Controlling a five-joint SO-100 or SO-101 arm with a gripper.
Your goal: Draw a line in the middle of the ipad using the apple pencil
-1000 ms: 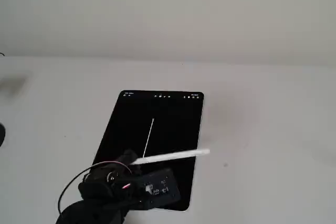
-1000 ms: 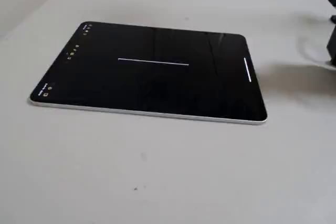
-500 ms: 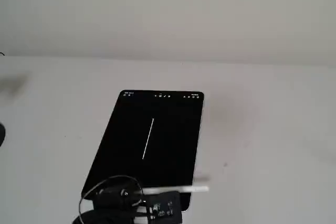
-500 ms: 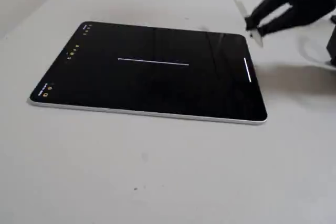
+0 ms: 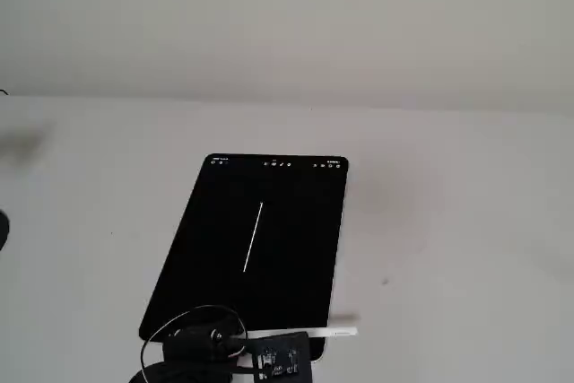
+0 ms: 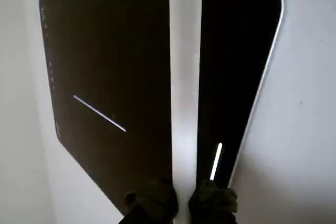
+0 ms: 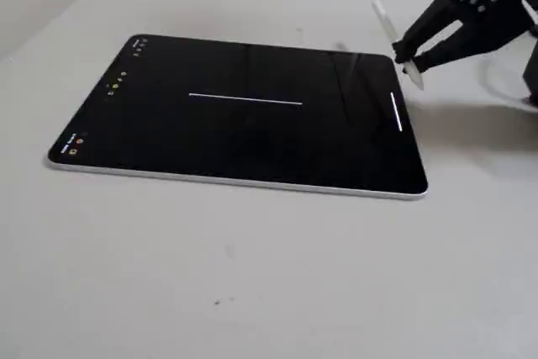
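Observation:
The ipad (image 5: 215, 248) lies flat on the table, its black screen lit with tiny icons along the far short side. The line (image 5: 253, 237) is a thin white stroke in mid-screen, also visible as the line (image 7: 245, 98) and the line (image 6: 100, 113). My gripper (image 7: 409, 56) is shut on the apple pencil (image 7: 392, 36), a slim white stylus held tilted, its tip by the ipad's (image 7: 168, 132) near short edge. In the wrist view the apple pencil (image 6: 185, 77) runs straight up from between the dark fingers (image 6: 151, 203) across the ipad (image 6: 105, 40). The apple pencil (image 5: 325, 333) lies crosswise over the near short edge.
The pale table (image 7: 252, 292) surrounds the ipad. A short white bar (image 7: 396, 113) glows on the screen near the gripper's side. A black cable (image 5: 193, 320) loops over the gripper (image 5: 269, 352). A plain wall (image 5: 287, 24) stands behind the table.
My gripper, still holding the apple pencil, has drawn back from the end of the line to the ipad's near short edge. The line itself is unchanged.

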